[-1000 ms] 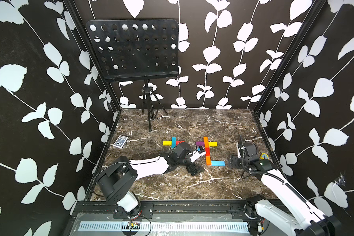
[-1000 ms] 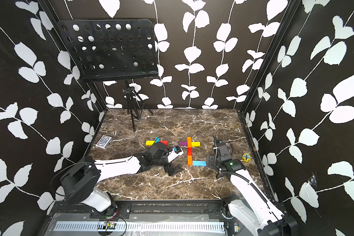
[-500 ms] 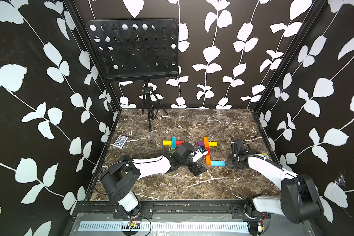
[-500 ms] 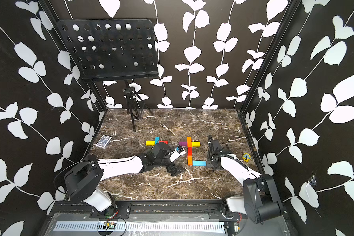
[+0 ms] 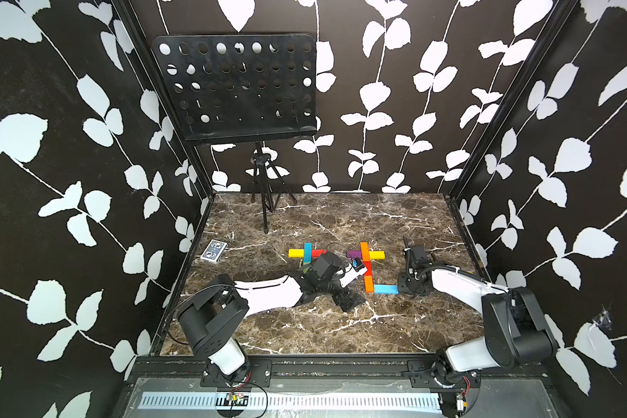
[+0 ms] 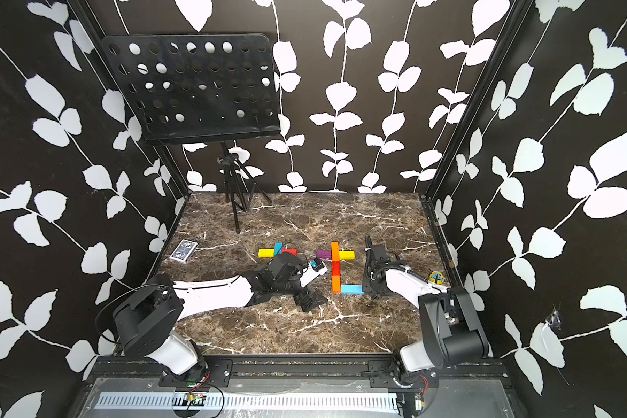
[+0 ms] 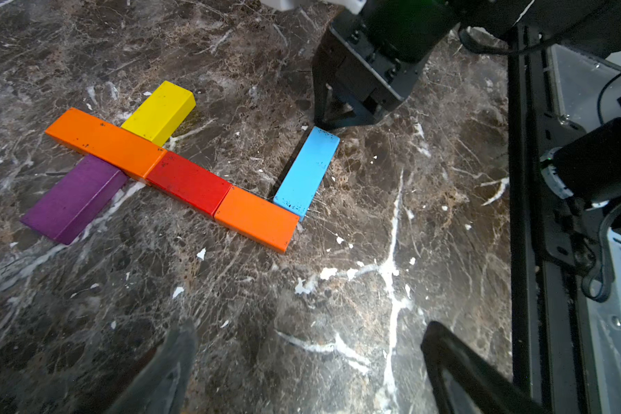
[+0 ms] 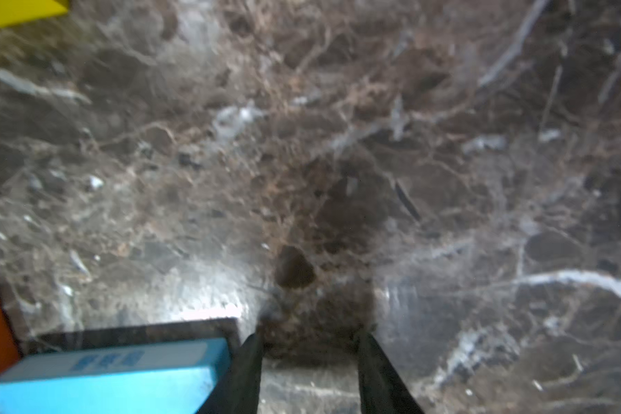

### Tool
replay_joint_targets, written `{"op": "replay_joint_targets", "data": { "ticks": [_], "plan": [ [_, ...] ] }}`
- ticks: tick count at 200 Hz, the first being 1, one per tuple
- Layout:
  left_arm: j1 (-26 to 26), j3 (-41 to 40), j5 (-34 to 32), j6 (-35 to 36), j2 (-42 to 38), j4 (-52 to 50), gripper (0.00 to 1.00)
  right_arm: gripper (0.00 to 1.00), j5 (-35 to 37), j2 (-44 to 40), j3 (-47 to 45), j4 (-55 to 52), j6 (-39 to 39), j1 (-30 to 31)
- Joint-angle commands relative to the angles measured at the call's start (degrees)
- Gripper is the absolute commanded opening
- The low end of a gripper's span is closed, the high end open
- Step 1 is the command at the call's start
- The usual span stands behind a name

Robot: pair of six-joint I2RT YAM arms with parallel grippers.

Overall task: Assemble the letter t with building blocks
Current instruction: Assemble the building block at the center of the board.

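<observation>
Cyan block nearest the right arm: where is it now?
In both top views the cyan block lies flat on the table, right of centre, one end against the stem's near orange block, the right gripper just beyond its other end.

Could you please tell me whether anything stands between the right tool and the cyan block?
Nothing visible does. The right tool stands at the free end of the glossy cyan rectangular block, touching or nearly so; only bare brown marble tabletop shows between its jaws.
</observation>
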Motion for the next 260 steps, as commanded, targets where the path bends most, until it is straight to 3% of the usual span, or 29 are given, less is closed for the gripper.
{"op": "replay_joint_targets", "data": {
  "ticks": [1,260],
  "plan": [
    [-0.2,-0.1,0.0,0.2,-0.7,-0.6,0.99,0.43,-0.6,0.3,0.5,1.0,-0.5,-0.4],
    [-0.2,0.7,1.6,-0.9,0.9,-0.6,0.99,0.53,0.9,-0.2,-0.9,1.7,-0.4,-0.7]
  ]
}}
